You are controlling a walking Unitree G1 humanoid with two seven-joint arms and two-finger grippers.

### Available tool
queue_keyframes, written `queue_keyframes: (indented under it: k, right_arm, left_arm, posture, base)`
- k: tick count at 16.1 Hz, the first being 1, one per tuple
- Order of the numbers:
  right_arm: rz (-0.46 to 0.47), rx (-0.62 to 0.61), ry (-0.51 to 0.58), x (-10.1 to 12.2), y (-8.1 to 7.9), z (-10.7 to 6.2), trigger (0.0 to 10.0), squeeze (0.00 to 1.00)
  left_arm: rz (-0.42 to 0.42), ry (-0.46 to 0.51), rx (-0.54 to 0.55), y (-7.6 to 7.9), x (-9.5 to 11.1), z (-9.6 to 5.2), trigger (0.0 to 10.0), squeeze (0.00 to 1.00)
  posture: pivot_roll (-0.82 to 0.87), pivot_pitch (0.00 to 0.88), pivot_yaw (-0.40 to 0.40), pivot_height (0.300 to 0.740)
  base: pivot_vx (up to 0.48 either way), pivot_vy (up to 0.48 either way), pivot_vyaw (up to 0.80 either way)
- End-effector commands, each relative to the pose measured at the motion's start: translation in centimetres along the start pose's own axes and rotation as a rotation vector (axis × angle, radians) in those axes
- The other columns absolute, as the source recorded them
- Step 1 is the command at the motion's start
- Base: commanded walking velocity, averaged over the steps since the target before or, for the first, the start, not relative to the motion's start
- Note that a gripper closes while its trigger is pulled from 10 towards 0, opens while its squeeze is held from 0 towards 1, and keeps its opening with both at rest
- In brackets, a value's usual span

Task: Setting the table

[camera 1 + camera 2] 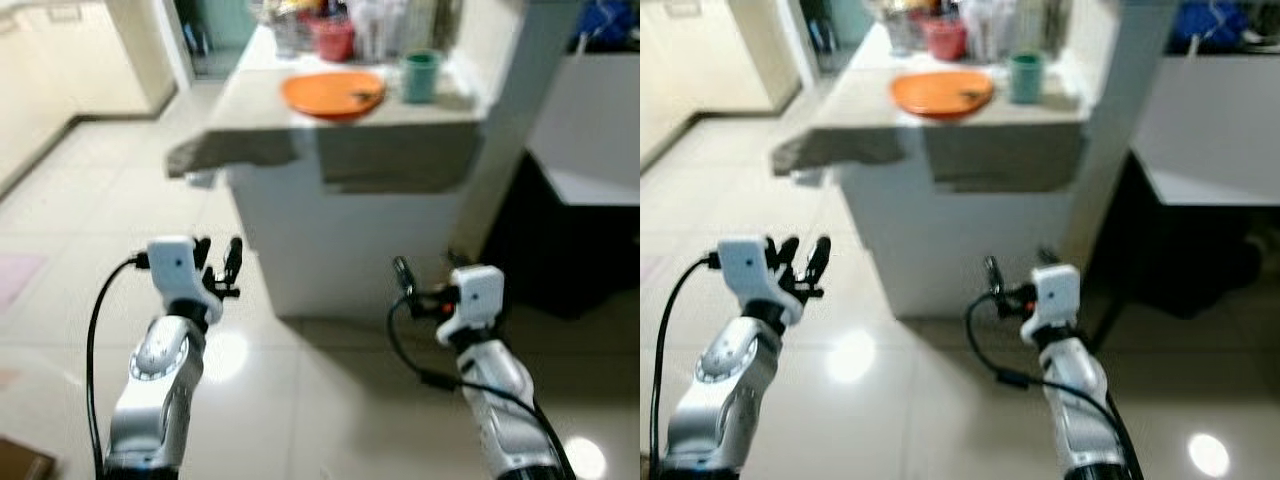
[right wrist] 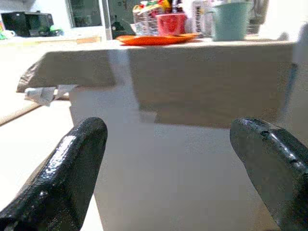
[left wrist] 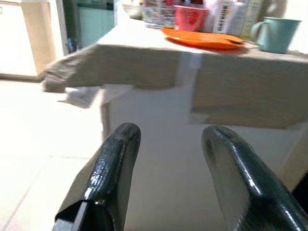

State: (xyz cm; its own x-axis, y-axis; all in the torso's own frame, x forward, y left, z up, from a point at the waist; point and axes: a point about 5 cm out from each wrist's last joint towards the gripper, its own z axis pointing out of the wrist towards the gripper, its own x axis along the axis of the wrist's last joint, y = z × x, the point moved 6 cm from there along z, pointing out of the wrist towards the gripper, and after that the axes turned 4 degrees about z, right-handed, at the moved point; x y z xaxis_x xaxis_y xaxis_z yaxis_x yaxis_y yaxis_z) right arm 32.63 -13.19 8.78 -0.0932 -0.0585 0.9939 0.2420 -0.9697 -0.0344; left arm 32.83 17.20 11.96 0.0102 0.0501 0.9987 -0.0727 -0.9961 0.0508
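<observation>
An orange plate [image 1: 333,94] lies on a white table [image 1: 350,240] covered by a beige cloth [image 1: 250,125], ahead of me. A teal mug [image 1: 421,75] stands just right of the plate, and a red cup [image 1: 332,38] sits behind it. My left gripper [image 1: 220,262] is raised below and left of the table's near edge, open and empty. My right gripper [image 1: 425,278] hangs low in front of the table's white side, open wide, nothing between its fingers. In the wrist views the plate [image 3: 202,38] and mug [image 2: 231,20] sit above gripper height.
Bottles and packets [image 1: 385,25] crowd the table's back. A white-topped table with dark open space beneath stands to the right. Glossy pale tiled floor [image 1: 90,200] spreads to the left, toward cream cupboards [image 1: 60,70] and a doorway.
</observation>
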Motion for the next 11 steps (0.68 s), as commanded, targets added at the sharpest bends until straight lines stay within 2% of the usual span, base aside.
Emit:
queue_keyframes:
  k: [1,3,4,5,11]
  right_arm:
    - [-0.022,-0.003,0.06,1.5,-0.2,0.7,10.0,0.0]
    - [-0.033,0.003,0.06,1.7,-0.2,0.8,10.0,0.0]
    - [-0.023,0.004,0.05,1.5,-0.2,0.8,10.0,0.0]
    - [-0.017,0.008,0.039,1.1,-0.3,0.6,10.0,0.0]
    - [-0.022,0.02,0.019,0.4,-0.6,0.6,10.0,0.0]
  left_arm:
    - [0.011,0.011,-0.006,0.0,0.3,0.3,10.0,0.0]
    - [0.018,0.015,-0.023,0.4,0.4,0.5,10.0,0.0]
    - [0.02,0.014,-0.025,0.6,0.4,0.6,10.0,0.86]
    - [0.03,0.018,-0.05,1.1,0.5,0.7,10.0,1.0]
    - [0.051,0.016,-0.088,1.7,0.7,0.7,10.0,1.0]
  posture:
    - [-0.14,0.0,0.085,0.74]
    - [-0.15,0.0,0.087,0.74]
    - [-0.15,0.0,0.086,0.74]
    - [-0.15,0.0,0.086,0.74]
    - [-0.13,0.0,0.09,0.74]
  base:
    - [0.352,0.322,0.0]
    - [0.379,0.296,0.0]
    - [0.39,0.281,0.0]
    - [0.45,0.0,0.0]
    - [0.474,0.0,0.0]
